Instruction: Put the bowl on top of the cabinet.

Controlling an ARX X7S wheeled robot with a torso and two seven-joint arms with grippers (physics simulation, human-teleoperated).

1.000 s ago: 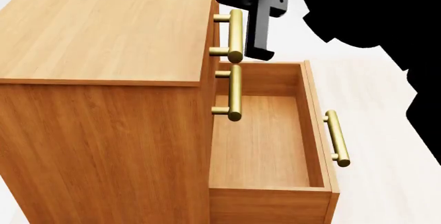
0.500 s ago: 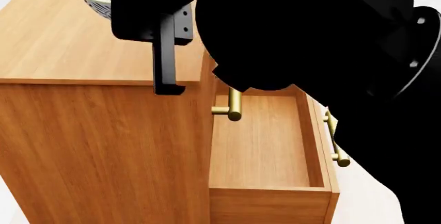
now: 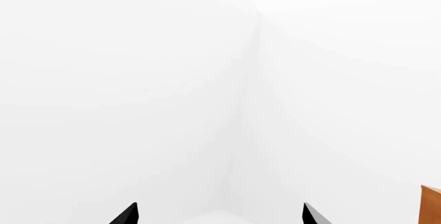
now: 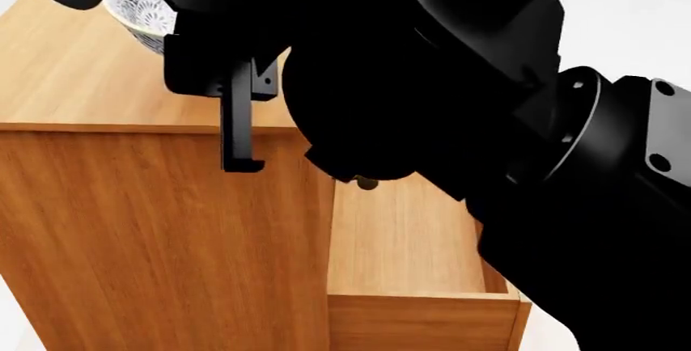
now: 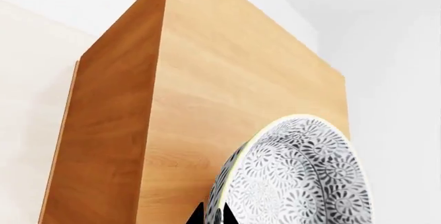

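1. Though the right arm (image 4: 454,124) fills most of the head view, one cabinet (image 4: 162,230) and one bowl (image 4: 142,10) can be counted, and no second of either.
2. One drawer (image 4: 416,286) of the cabinet stands pulled out; the arm hides the other drawer fronts, and only a small bit of one brass handle (image 4: 367,183) peeks out beneath it.
3. The bowl is over the cabinet's flat top, towards its far part, held at the rim by the right gripper (image 5: 212,214). Whether its foot touches the wood cannot be told.
4. The right wrist view shows what the head view hides: the bowl's patterned wall close up and the fingertips (image 5: 226,218) clamped on its rim.
5. The left wrist view shows only white walls, a sliver of brown wood at the frame's edge, and the left gripper (image 3: 219,214), its two tips spread wide with nothing between them.
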